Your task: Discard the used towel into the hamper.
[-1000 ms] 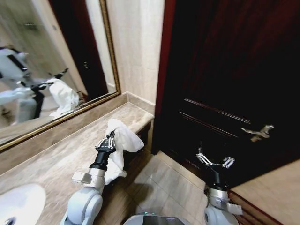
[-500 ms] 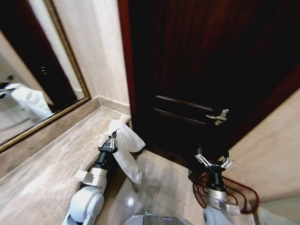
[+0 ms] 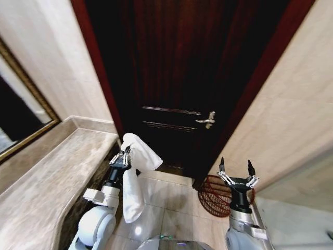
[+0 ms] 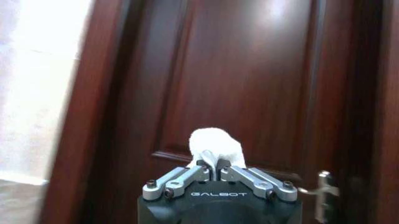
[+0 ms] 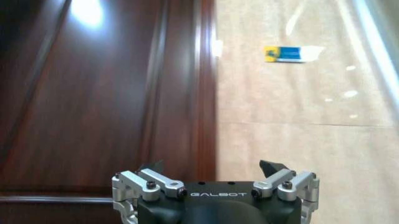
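Robot turned doorward: hamper (image 3: 218, 195) now beside splayed right gripper (image 3: 234, 172); left gripper (image 3: 120, 157) clamps towel (image 3: 136, 177), drop pending.

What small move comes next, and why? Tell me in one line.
Probably keep turning right toward the hamper: the left gripper is shut on the towel, but the hamper sits on the floor by the open right gripper, not under the towel.
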